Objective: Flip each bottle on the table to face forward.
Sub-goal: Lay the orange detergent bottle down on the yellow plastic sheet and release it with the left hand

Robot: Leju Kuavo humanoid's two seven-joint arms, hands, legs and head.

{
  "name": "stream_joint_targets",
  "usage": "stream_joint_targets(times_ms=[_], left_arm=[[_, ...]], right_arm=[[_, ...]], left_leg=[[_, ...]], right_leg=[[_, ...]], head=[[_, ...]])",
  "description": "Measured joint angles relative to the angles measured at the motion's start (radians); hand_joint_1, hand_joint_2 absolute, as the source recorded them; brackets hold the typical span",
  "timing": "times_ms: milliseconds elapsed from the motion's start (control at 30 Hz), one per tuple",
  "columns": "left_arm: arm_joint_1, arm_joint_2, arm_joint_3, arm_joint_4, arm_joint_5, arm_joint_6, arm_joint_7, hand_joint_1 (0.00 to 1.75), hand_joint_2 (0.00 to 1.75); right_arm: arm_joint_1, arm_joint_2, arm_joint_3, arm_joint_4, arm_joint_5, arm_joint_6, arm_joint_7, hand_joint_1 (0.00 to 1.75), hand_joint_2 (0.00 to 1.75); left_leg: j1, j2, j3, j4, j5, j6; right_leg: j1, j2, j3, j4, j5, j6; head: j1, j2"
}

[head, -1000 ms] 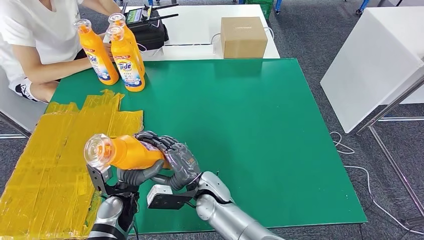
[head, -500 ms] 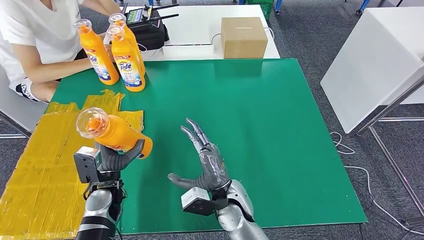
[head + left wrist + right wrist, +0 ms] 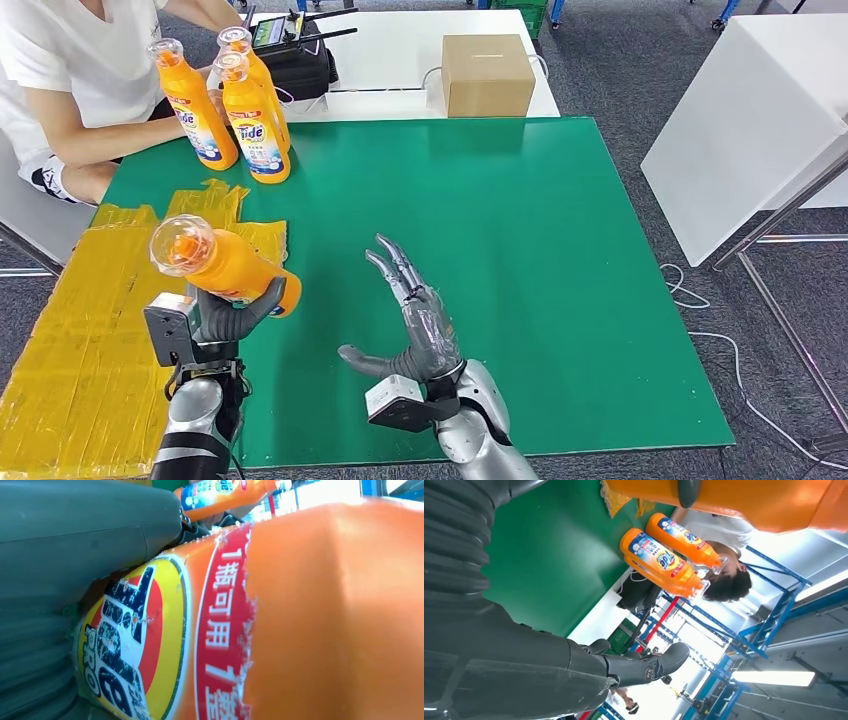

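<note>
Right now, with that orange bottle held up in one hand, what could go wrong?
The left hand alone grips the tilted bottle by its base end, cap up and out; it might slip or tip down onto the green mat. The right hand is open beside it and could not catch it. Setting it down near the standing bottles might knock them over.

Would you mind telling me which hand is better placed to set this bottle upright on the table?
Left. The left hand already grips the tilted bottle, while the right hand is open and apart from it.
</note>
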Motion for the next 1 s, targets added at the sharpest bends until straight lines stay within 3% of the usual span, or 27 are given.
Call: stream_joint_targets(times_ms=[100,200,267,333,400,433,533,567,600,633,733,1000], left_arm=[[-0.003,0.0,0.004,0.003,-0.181,0.194,0.003,1.75,1.75],[-0.019,0.005,0.018,0.026,-0.45,0.411,0.03,1.75,1.75],[-0.034,0.006,0.051,0.049,-0.718,0.496,0.059,1.75,1.75],[-0.049,0.007,0.106,0.068,-0.999,0.521,0.107,1.75,1.75],[-0.072,0.037,0.134,0.111,-1.18,0.524,0.238,1.75,1.75],[-0.09,0.07,0.12,0.152,-1.229,0.525,0.353,1.75,1.75],[-0.151,0.21,-0.05,0.299,-1.277,0.526,0.819,1.75,1.75],[-0.166,0.251,-0.126,0.339,-1.28,0.527,0.941,1.75,1.75],[-0.179,0.287,-0.195,0.375,-1.281,0.527,1.008,1.75,1.75],[-0.191,0.317,-0.256,0.411,-1.283,0.527,1.027,1.75,1.75],[-0.211,0.375,-0.363,0.496,-1.285,0.528,0.947,1.75,1.75],[-0.238,0.437,-0.437,0.598,-1.282,0.53,0.908,1.75,1.75]], right_arm=[[0.021,-0.006,-0.03,-0.052,-0.025,-0.011,-0.002,0.0,0.0],[0.048,-0.02,-0.075,-0.133,-0.08,-0.007,-0.004,0.0,0.0],[0.067,-0.029,-0.11,-0.186,-0.138,0.008,-0.011,0.0,0.87],[0.084,-0.039,-0.148,-0.234,-0.209,0.031,-0.022,0.0,1.75],[0.096,-0.051,-0.187,-0.272,-0.29,0.063,-0.032,0.0,1.75],[0.099,-0.058,-0.206,-0.283,-0.328,0.082,-0.037,0.0,1.75],[0.098,-0.078,-0.254,-0.289,-0.387,0.123,-0.054,0.0,1.75],[0.098,-0.083,-0.266,-0.289,-0.39,0.13,-0.059,0.0,1.75],[0.097,-0.086,-0.275,-0.289,-0.392,0.135,-0.062,0.0,1.75],[0.095,-0.089,-0.281,-0.289,-0.392,0.138,-0.064,0.0,1.75],[0.091,-0.095,-0.287,-0.287,-0.391,0.14,-0.068,0.0,1.75],[0.088,-0.107,-0.293,-0.282,-0.391,0.14,-0.069,0.0,1.75]], left_leg=[[0.0,0.0,0.0,0.0,0.0,0.0],[0.0,0.0,0.0,0.0,0.0,0.0],[-0.001,-0.001,0.0,0.0,0.0,0.0],[-0.001,0.0,0.0,0.0,0.0,0.0],[-0.001,0.001,0.001,0.0,0.0,0.0],[-0.001,0.002,0.001,0.0,0.0,0.0],[0.0,0.006,0.002,0.0,0.001,-0.001],[0.0,0.006,0.002,0.0,0.001,-0.002],[0.0,0.005,0.001,0.0,0.001,-0.002],[0.001,0.004,0.001,0.0,0.001,-0.002],[0.001,0.005,0.001,0.0,0.001,-0.002],[0.001,0.004,0.0,0.0,0.001,-0.002]], right_leg=[[0.0,0.0,0.0,0.0,0.0,0.0],[0.0,0.0,0.0,0.0,0.0,0.0],[-0.001,0.0,0.0,0.0,0.0,0.0],[-0.001,0.0,0.0,0.0,0.0,0.0],[-0.001,0.001,-0.001,0.0,0.0,0.0],[0.0,0.002,-0.001,0.0,0.0,0.0],[0.001,0.006,-0.002,0.0,0.002,-0.002],[0.001,0.007,-0.002,0.0,0.003,-0.003],[0.001,0.006,-0.001,0.001,0.003,-0.003],[0.001,0.006,-0.001,0.001,0.003,-0.003],[0.001,0.006,-0.001,0.002,0.002,-0.003],[0.0,0.005,-0.001,0.002,0.002,-0.003]], head=[[0.0,0.0],[0.0,0.0],[0.0,0.0],[0.0,0.0],[0.0,0.0],[0.0,0.0],[-0.002,0.0],[-0.002,0.0],[-0.002,0.0],[-0.002,0.0],[-0.002,0.0],[-0.002,0.0]])
